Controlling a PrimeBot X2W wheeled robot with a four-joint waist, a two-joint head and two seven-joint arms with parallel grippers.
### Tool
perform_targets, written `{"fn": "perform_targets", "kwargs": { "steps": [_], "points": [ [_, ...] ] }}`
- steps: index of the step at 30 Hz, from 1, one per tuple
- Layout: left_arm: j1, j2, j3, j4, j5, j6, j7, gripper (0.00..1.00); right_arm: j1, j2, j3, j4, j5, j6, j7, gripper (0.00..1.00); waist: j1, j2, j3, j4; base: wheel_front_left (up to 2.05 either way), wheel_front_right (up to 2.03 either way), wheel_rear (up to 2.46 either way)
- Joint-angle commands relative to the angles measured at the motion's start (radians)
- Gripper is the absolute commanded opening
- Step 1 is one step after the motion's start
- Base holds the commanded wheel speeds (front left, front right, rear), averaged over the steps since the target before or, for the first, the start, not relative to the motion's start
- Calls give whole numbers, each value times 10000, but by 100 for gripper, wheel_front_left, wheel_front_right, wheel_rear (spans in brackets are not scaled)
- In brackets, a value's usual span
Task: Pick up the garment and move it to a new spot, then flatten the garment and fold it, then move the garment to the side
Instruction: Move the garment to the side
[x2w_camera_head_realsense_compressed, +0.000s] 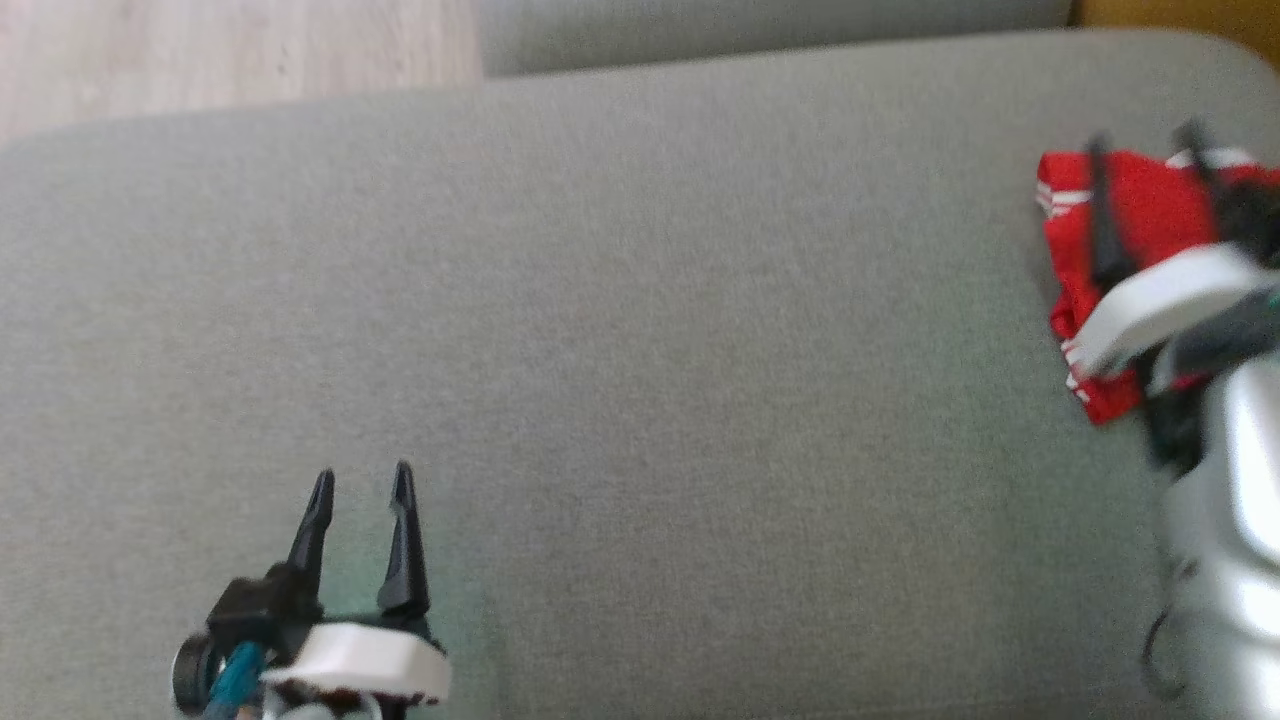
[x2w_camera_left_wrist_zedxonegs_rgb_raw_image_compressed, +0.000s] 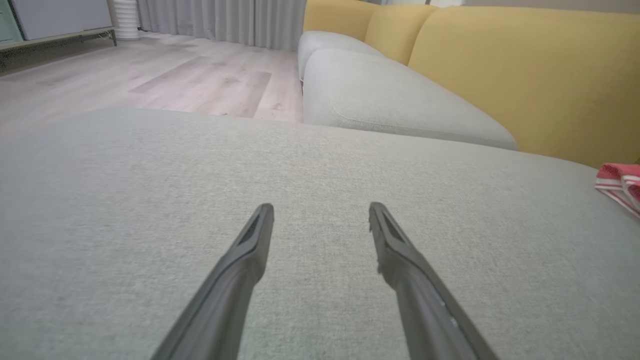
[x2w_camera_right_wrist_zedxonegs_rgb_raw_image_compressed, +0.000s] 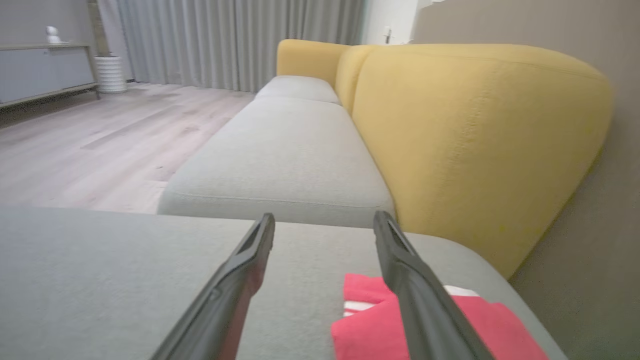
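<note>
A folded red garment (x2w_camera_head_realsense_compressed: 1150, 215) with white stripes lies at the far right of the grey sofa cushion (x2w_camera_head_realsense_compressed: 640, 350). My right gripper (x2w_camera_head_realsense_compressed: 1145, 140) hovers open above it, fingers spread and nothing between them. In the right wrist view the garment (x2w_camera_right_wrist_zedxonegs_rgb_raw_image_compressed: 370, 325) lies below the right finger (x2w_camera_right_wrist_zedxonegs_rgb_raw_image_compressed: 415, 290), near the cushion's corner. My left gripper (x2w_camera_head_realsense_compressed: 362, 480) stands open over bare cushion at the lower left, far from the garment. The left wrist view catches the garment's striped edge (x2w_camera_left_wrist_zedxonegs_rgb_raw_image_compressed: 620, 185) at its right border, beyond my open left gripper (x2w_camera_left_wrist_zedxonegs_rgb_raw_image_compressed: 321, 210).
A second grey seat cushion (x2w_camera_right_wrist_zedxonegs_rgb_raw_image_compressed: 290, 150) continues beyond this one, with a yellow backrest (x2w_camera_right_wrist_zedxonegs_rgb_raw_image_compressed: 465, 135) along the right side. Pale wood floor (x2w_camera_head_realsense_compressed: 230, 50) lies past the cushion's far left edge. A grey wall (x2w_camera_right_wrist_zedxonegs_rgb_raw_image_compressed: 600, 225) stands close behind the garment's corner.
</note>
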Motion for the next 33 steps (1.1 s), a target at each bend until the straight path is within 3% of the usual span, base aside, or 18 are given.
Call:
{"fn": "perform_targets", "kwargs": {
  "steps": [1, 5, 10, 13, 21, 33],
  "points": [
    [-63, 138, 552, -216, -86, 85, -132, 100, 84, 140, 350, -441, 26, 35, -303, 100, 2, -1, -477, 187, 0, 0, 0],
    [450, 101, 837, -196, -197, 201, -188, 100, 1144, 873, 712, -545, 156, 35, -957, 100, 2, -1, -926, 399, 0, 0, 0],
    [903, 67, 922, -276, -181, 221, -214, 100, 2524, 1318, 802, -928, -2, 35, -1510, 100, 2, -1, -1305, 712, 0, 0, 0],
    [1062, -9, 924, -342, -231, 209, -220, 100, 3262, 1393, 875, -1310, -147, 35, -1698, 100, 2, -1, -1403, 857, 0, 0, 0],
    [1252, -76, 815, -374, -197, 174, -226, 100, 4917, 1408, 1361, -2221, 908, 35, -2129, 100, 2, -1, -1602, 1027, 0, 0, 0],
    [1360, 124, 560, -284, 139, 467, -18, 100, 5448, 1409, 1602, -2268, 1052, 35, -2266, 100, 2, -1, -1630, 944, 0, 0, 0]
  ]
}}
